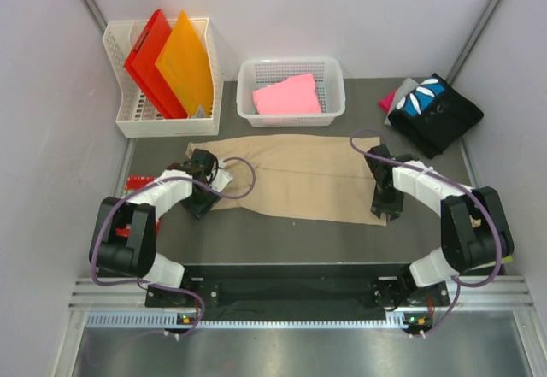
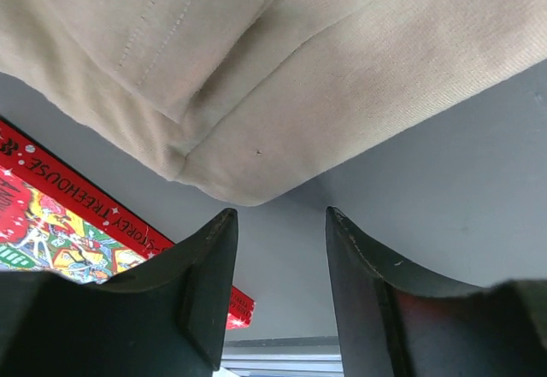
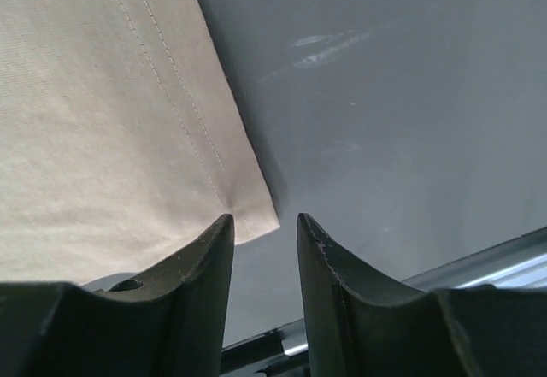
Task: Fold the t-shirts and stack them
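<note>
Tan soft-cloth t-shirt point(image 1: 295, 180) lies spread flat across the middle of the dark grey table point(image 1: 282, 240), its length running left to right between my two arms. My left gripper point(image 2: 280, 223) stands at its left end, jaws parted with nothing between them. The rounded, doubled edge of the cloth lies just beyond the fingertips. My right gripper point(image 3: 265, 223) is at the near right corner, jaws likewise apart and empty, with the stitched hem corner just ahead of them.

I judge this shirt light and limp: it will sag and bunch wherever I do not carry it, and a thin single layer could slide out of a shallow pinch. On the right I would bite through the hem, where the stitching gives body. On the left I would take the whole doubled edge, or the layers may part. Both ends should rise together. A folded pink t-shirt point(image 1: 288, 97) waits in the white mesh basket point(image 1: 248, 76) behind.
</note>
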